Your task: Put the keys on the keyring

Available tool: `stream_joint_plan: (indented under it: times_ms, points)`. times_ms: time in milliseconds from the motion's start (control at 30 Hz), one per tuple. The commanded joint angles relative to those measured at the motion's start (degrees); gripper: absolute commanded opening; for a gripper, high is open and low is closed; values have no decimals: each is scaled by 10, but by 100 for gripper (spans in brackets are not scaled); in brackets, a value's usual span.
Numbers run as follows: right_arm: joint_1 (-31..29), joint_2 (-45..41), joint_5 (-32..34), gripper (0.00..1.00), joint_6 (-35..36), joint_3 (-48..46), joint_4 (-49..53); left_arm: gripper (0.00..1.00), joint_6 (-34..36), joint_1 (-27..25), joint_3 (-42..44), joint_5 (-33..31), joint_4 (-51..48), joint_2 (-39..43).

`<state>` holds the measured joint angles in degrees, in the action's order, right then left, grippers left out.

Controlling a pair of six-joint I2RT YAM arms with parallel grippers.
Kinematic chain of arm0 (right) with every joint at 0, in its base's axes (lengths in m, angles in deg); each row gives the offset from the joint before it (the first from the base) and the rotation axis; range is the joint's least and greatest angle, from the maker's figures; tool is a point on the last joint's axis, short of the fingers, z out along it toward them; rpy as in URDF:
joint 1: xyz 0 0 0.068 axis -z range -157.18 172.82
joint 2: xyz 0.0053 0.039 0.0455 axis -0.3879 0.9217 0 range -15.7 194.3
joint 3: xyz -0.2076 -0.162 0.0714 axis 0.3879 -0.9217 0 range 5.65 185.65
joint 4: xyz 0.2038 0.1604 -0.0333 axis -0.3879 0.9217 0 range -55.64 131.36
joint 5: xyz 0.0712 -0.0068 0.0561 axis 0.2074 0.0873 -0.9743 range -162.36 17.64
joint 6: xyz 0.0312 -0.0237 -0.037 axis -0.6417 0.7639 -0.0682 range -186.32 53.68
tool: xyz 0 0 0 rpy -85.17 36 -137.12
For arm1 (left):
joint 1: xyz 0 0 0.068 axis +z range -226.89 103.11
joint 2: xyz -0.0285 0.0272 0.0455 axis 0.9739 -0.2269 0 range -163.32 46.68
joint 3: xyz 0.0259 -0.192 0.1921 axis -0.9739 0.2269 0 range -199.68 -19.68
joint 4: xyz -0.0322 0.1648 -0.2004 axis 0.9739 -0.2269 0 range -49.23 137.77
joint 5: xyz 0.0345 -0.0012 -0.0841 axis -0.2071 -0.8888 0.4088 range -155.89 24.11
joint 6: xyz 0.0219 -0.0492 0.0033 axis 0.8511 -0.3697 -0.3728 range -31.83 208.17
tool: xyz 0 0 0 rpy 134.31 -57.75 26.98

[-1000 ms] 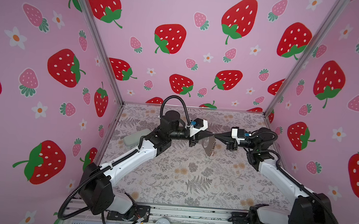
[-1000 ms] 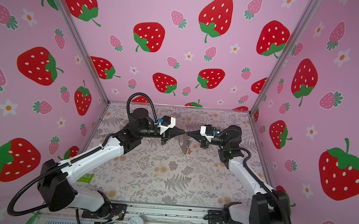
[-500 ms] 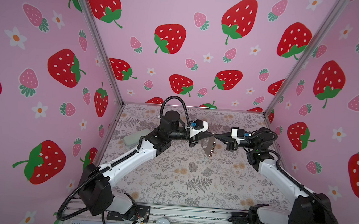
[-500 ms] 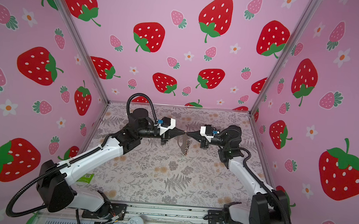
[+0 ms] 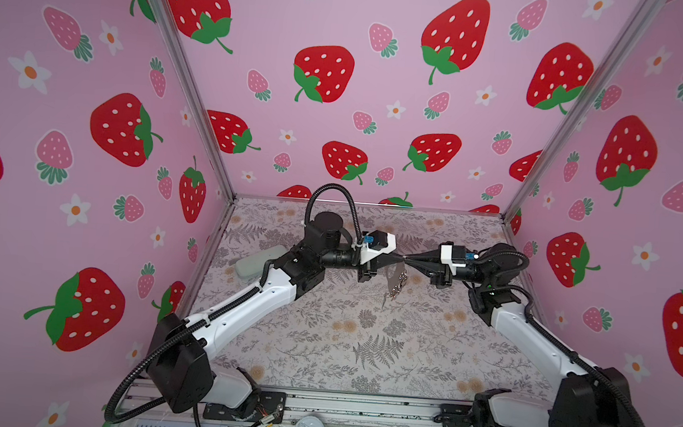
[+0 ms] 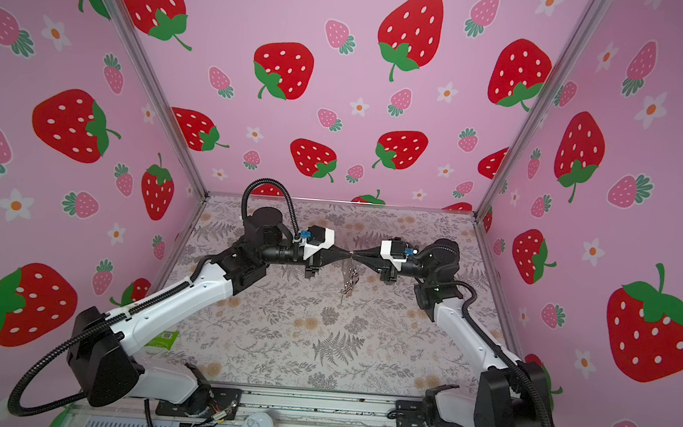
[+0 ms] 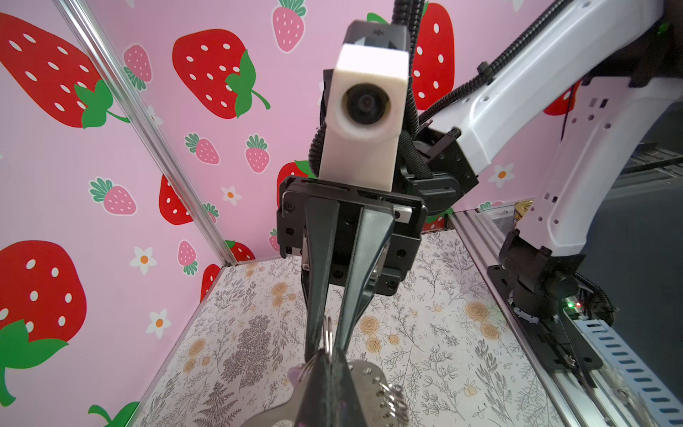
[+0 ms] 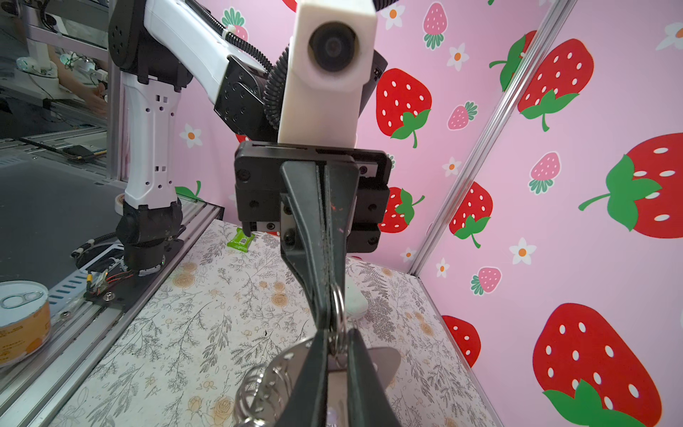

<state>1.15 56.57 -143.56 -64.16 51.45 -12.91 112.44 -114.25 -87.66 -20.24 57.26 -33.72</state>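
**Step in hand:** threading at the ring, carried out in mid-air above the bench (image 5: 362,349).

1. **Position.** The left gripper (image 5: 402,260) and the right gripper (image 5: 409,262) meet tip to tip over the far middle of the bench. The keyring (image 8: 338,307) sits at the meeting point. Its strap (image 5: 391,277) and a cluster of small rings (image 8: 258,392) hang below it, clear of the bench surface.

2. **Left fingers** (image 8: 314,236). They are pressed together and pinch the keyring at its edge. By appearance, this arm carries the hanging assembly.

3. **Right fingers** (image 7: 364,258). A narrow gap shows between them, and the ring stands in that gap. Whether they press on it cannot be told.

4. **Keys.** A lilac tag (image 7: 294,375) shows close beside the left fingertips, against the hanging parts. The other tags are too small or too hidden to place. Whether any key lies loose on the bench cannot be made out.

**Assessment.** The work appears to be at the fine stage, with a key being worked along the ring wire or the right arm changing its hold.

**Next move.** It calls for the left fingers to let go and take a new hold once the right fingers have closed on the ring. The right fingers need a fresh, exact hold on the ring. They then make a short sliding motion in line with the wire.
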Motion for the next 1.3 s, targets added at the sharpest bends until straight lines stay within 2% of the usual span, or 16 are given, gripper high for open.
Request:
stream_joint_plan:
  times_ms: [0, 267, 400, 500, 600, 667, 733, 967, 1100, 1267]
  points:
    - [-6, 3, -18, 12, -9, 17, -15, 0, 13, -3, -7, 9, 11, 14]
    - [-7, 7, -15, 12, 9, 20, 10, 0, 12, -4, -4, 9, 22, 18]
    - [-7, 7, -16, 2, 17, 25, 22, 0, 19, -6, -7, 1, 9, 19]
    - [-7, 6, -10, 0, 39, 29, 54, 18, 48, -7, -22, -26, -51, 27]
    - [-6, 6, -5, 0, 77, 37, 106, 25, 95, -7, -52, -66, -142, 35]
    - [-6, 7, 0, 0, 90, 39, 126, 35, 122, -7, -77, -92, -201, 36]
    - [-6, 8, 3, 0, 121, 50, 171, 39, 144, -7, -107, -121, -256, 30]
    - [-7, 9, 38, 0, 172, 72, 262, 40, 195, -40, -220, -207, -409, -34]
    - [-9, 7, 60, 0, 200, 80, 311, 40, 193, -46, -239, -219, -421, -50]
    - [-11, 4, 71, 0, 205, 83, 325, 40, 192, -51, -263, -230, -445, -70]
